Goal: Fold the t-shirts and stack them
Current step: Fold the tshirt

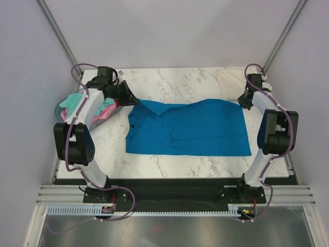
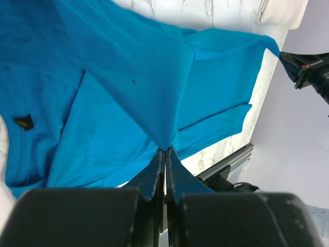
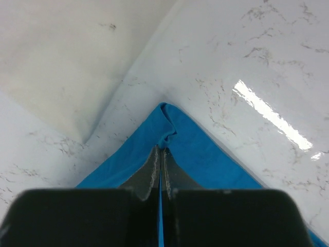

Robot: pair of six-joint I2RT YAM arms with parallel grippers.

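A bright blue t-shirt (image 1: 187, 128) lies spread across the marble table, its far edge lifted at both corners. My left gripper (image 1: 134, 101) is shut on the far left corner, and the cloth rises in a taut peak to its tips (image 2: 166, 149). My right gripper (image 1: 242, 102) is shut on the far right corner; the left wrist view shows it (image 2: 303, 69) at the end of the stretched edge. The right wrist view shows the blue t-shirt (image 3: 190, 149) bunched at the closed tips (image 3: 160, 149). A cream t-shirt (image 3: 67, 56) lies flat at the back right (image 1: 230, 78).
A pale blue-grey basket (image 1: 56, 110) stands at the table's left edge under the left arm, holding mint green (image 1: 72, 102) and pink (image 1: 105, 112) shirts. Bare marble table (image 1: 175, 82) shows behind the blue shirt, and the table's front edge (image 1: 169, 177) lies just beyond its near hem.
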